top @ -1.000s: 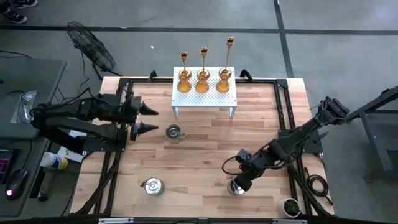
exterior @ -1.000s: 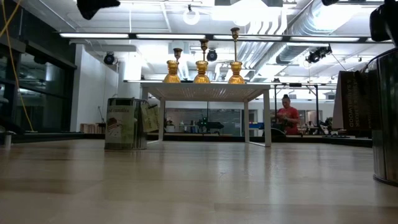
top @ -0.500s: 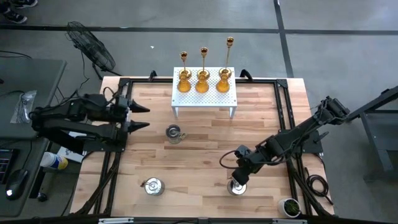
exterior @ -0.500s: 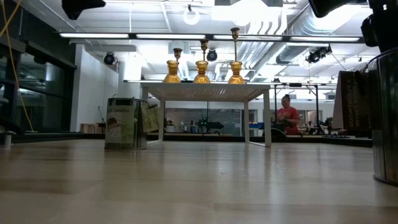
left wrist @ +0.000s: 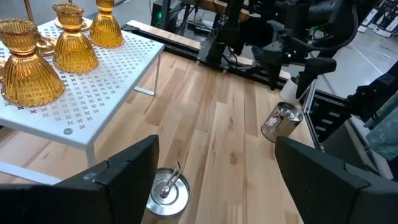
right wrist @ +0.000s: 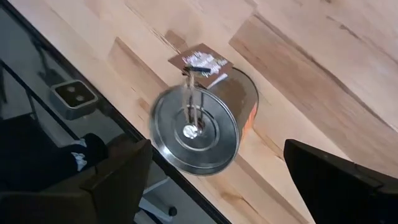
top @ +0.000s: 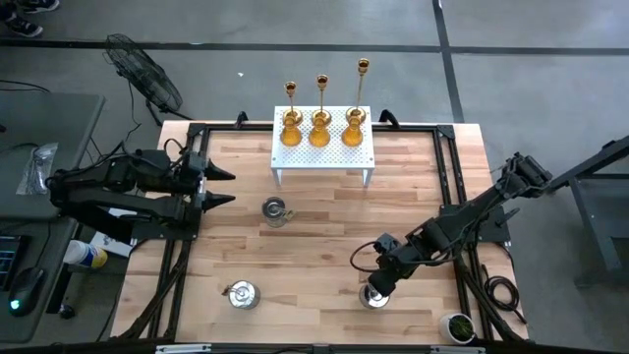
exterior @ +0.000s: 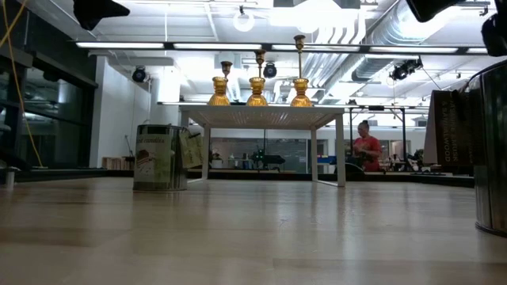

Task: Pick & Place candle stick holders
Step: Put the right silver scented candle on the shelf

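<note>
- Right gripper (top: pixel 371 292) has dipped back down over the silver pot (top: pixel 371 295) at the table's near edge; jaws spread, pot directly below between them, not grasped yet.
- Left gripper (top: pixel 226 186) has pulled back toward the left edge, fingers apart, empty; second silver pot (top: pixel 274 209) sits ahead of it, well clear.
- Third pot (top: pixel 240 293) untouched.
- Gold candlesticks (top: pixel 321 98) and amber cups (top: pixel 320 134) on the white rack (top: pixel 285 157), unchanged.
- We read this as pre-grasp on the right; pots not yet placed.
</note>
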Controlling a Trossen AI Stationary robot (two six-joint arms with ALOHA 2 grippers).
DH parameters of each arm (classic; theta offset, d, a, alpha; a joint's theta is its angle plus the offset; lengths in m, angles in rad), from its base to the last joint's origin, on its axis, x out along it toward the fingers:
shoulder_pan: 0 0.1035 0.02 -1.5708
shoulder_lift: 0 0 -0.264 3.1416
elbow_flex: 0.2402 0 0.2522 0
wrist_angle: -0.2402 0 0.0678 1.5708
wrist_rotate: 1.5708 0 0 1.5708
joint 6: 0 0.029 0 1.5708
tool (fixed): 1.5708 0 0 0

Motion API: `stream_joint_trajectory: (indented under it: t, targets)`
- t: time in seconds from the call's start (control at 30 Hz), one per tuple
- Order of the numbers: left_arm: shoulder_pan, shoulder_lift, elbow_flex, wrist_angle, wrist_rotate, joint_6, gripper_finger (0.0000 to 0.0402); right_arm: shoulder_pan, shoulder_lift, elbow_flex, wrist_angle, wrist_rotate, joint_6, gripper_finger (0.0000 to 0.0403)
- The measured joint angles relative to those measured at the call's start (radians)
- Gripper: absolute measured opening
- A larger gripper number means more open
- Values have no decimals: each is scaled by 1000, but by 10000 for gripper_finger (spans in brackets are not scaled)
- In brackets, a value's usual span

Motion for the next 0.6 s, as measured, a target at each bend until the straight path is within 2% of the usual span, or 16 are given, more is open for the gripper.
stream_joint_trajectory:
  t: [0.3,0.6]
  targets:
    - [0,0,0,0,3,0,314,17,125,2,109,-107,-12,357]
    - [0,0,0,0,3,0,314,55,168,107,-120,-58,-1,357]
